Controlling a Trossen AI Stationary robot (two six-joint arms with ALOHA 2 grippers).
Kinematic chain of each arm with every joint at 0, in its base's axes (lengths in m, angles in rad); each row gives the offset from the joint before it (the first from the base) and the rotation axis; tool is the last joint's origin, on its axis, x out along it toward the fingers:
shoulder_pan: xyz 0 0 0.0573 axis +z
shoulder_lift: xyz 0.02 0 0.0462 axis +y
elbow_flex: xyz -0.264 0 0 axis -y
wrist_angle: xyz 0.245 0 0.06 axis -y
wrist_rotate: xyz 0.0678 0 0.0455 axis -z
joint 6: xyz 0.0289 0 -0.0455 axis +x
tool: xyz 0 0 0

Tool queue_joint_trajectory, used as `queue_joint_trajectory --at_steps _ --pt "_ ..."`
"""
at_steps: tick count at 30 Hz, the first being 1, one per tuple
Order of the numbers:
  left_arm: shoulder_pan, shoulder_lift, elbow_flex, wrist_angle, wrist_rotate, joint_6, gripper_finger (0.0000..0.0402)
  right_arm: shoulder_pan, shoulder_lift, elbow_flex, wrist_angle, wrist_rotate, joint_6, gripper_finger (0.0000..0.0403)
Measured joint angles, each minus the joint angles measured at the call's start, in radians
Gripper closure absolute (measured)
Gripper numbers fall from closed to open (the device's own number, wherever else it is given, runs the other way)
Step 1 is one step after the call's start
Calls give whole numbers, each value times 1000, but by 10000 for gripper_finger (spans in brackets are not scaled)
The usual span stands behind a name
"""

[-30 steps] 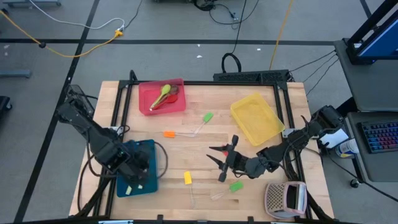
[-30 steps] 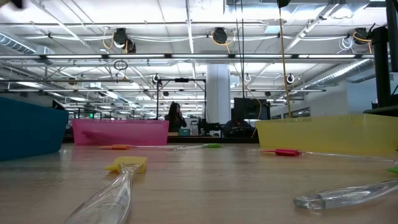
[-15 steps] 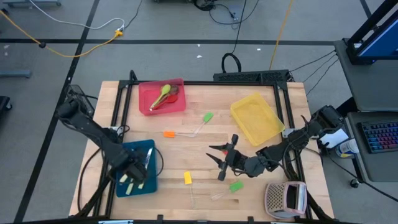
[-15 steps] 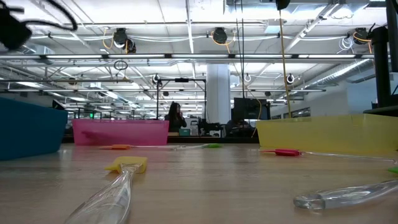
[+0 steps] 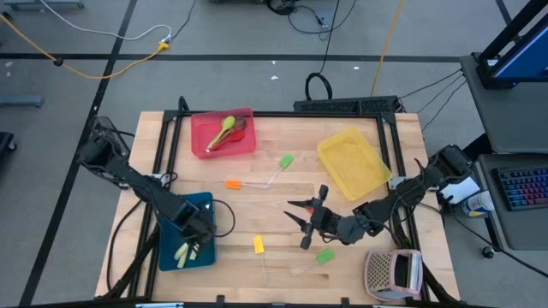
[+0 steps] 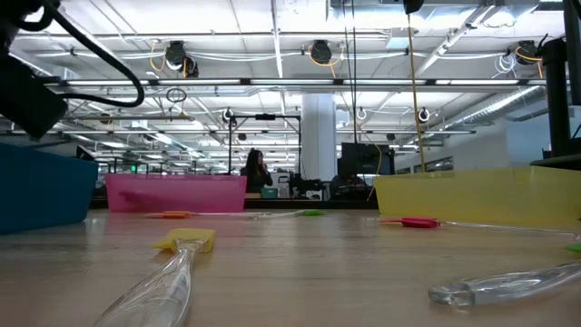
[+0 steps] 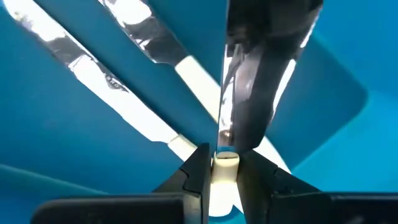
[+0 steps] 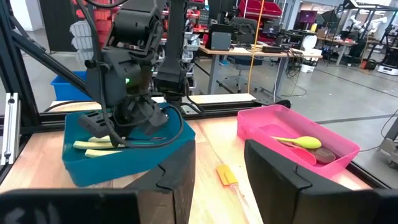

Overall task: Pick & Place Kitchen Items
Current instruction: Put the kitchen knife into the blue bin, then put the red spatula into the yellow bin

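While our left gripper [image 7: 216, 169], inside the blue plastic tray [image 5: 204, 205] at eight o'clock, pinches a cream-handled steel knife [image 7: 225, 163], its hanging blade could snag the knives lying beneath.

The high view looks straight down on the whole tabletop [image 5: 274, 184]. The low view looks level across it. Both wrist views share the blue tray [image 8: 127, 158], the left very close.

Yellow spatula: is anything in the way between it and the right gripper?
Nothing visible is. The right gripper hangs open over the table, and only bare wood lies between it and the yellow spatula.
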Motion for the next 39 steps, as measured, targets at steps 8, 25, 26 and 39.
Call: queue_joint_trajectory --at_steps 8,25,26,39 --pt "0 0 -7 -22 -26 22 286 0 0 0 0 0 0 272" --pt "0 0 -7 -19 -56 19 259 0 0 0 0 0 0 273" --pt "0 0 -7 -18 -65 18 259 0 0 0 0 0 0 273" --pt "-43 0 195 -26 -181 174 259 0 0 0 0 0 0 273"
